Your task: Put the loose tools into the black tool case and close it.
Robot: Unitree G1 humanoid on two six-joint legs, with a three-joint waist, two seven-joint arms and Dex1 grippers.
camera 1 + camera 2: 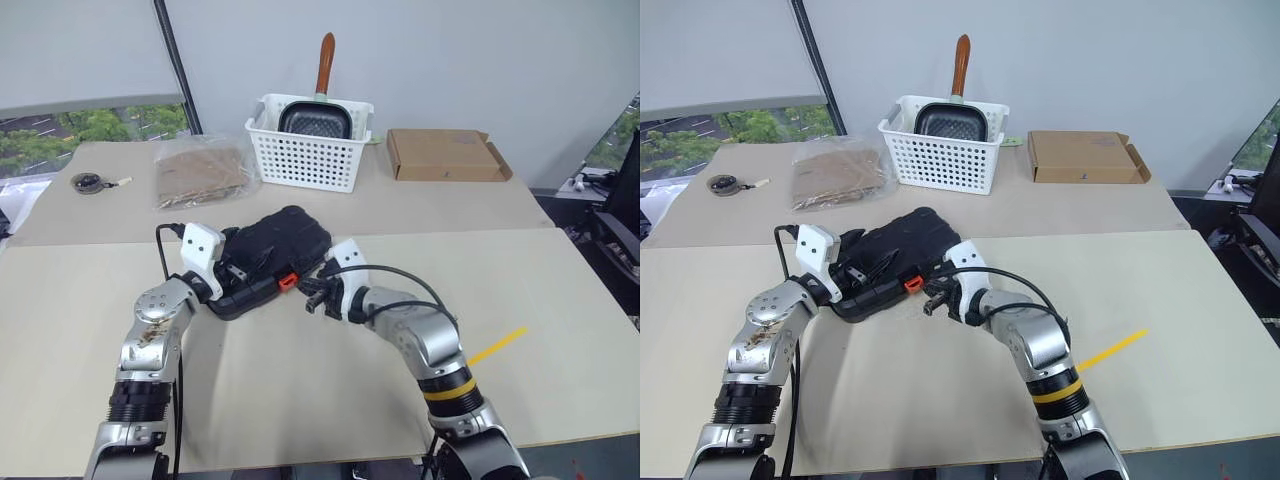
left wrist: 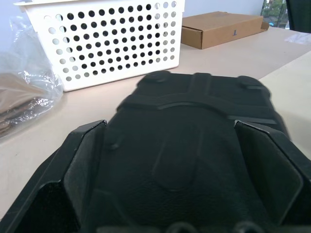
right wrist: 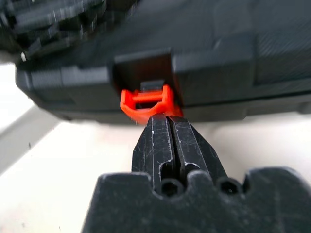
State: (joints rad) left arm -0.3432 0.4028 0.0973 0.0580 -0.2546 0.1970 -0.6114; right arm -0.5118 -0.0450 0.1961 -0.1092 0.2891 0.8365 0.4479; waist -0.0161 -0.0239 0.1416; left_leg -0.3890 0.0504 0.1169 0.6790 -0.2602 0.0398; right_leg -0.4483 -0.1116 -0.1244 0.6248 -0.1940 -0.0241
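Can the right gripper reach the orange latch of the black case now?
Probably yes: the shut right gripper is right at the orange latch on the black case; nothing stands between them.

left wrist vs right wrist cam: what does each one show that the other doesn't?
Left wrist: the white basket, a cardboard box, a plastic bag, and the case's closed lid seen from above, between the left pincer's open fingers.
Right wrist: the orange latch on the case's front edge, with the shut right pincer at it.
Both: the black tool case and the light tabletop.
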